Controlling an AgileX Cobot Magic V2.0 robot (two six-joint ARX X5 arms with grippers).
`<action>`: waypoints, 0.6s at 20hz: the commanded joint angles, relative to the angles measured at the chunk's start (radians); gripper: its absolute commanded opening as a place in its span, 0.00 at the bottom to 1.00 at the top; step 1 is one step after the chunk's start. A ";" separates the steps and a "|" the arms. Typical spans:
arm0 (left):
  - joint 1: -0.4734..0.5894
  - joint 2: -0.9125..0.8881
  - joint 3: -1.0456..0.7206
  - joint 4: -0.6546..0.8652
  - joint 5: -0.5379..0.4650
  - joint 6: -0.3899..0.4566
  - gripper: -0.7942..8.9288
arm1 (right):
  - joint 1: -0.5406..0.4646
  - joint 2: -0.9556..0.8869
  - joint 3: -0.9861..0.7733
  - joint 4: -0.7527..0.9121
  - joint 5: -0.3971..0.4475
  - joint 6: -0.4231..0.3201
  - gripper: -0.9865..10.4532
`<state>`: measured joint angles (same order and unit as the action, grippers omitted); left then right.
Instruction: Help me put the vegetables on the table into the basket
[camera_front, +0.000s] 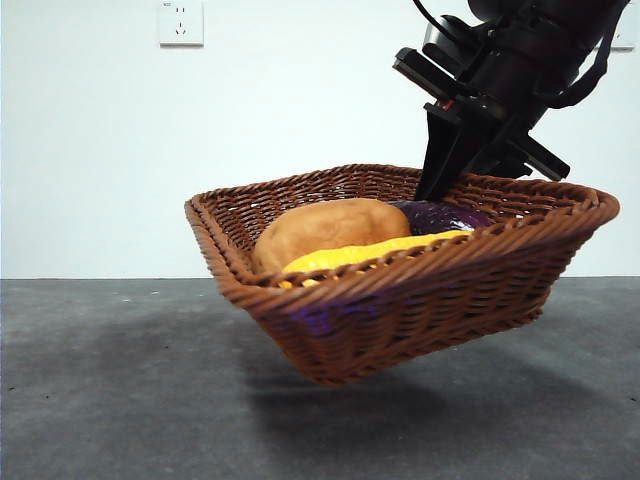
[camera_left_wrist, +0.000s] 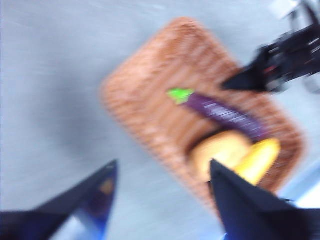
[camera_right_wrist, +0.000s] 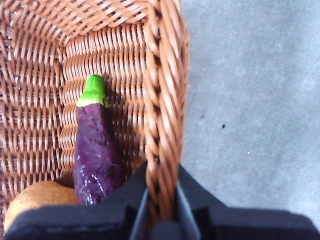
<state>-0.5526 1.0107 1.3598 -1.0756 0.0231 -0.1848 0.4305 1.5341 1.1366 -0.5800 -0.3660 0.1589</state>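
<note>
The wicker basket (camera_front: 420, 320) hangs tilted above the table (camera_front: 120, 380), lifted by its far rim. My right gripper (camera_front: 450, 180) is shut on that braided rim (camera_right_wrist: 162, 100), one jaw inside and one outside. In the basket lie the orange-brown potato (camera_front: 330, 228), the yellow vegetable (camera_front: 370, 250) and the purple eggplant (camera_front: 445, 215). The right wrist view shows the eggplant (camera_right_wrist: 95, 150) with its green stem beside the rim, and part of the potato (camera_right_wrist: 35, 200). My left gripper (camera_left_wrist: 162, 185) is open, high above the basket (camera_left_wrist: 165, 90), holding nothing.
A white wall with a socket (camera_front: 181, 22) stands behind the table. The basket casts a shadow on the grey surface (camera_front: 380, 410) beneath it. In the blurred left wrist view the right arm (camera_left_wrist: 280, 62) reaches to the basket's side.
</note>
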 joint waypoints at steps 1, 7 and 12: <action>0.003 -0.063 -0.008 -0.040 -0.105 0.080 0.07 | 0.000 0.002 -0.003 0.033 -0.016 0.066 0.08; 0.003 -0.176 -0.008 -0.173 -0.241 0.147 0.07 | -0.122 0.002 -0.003 0.122 -0.129 0.179 0.08; 0.003 -0.225 -0.008 -0.187 -0.285 0.161 0.07 | -0.315 0.002 -0.003 0.006 -0.132 0.038 0.08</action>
<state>-0.5522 0.7872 1.3594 -1.2705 -0.2588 -0.0341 0.1089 1.5341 1.1366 -0.5900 -0.4801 0.2230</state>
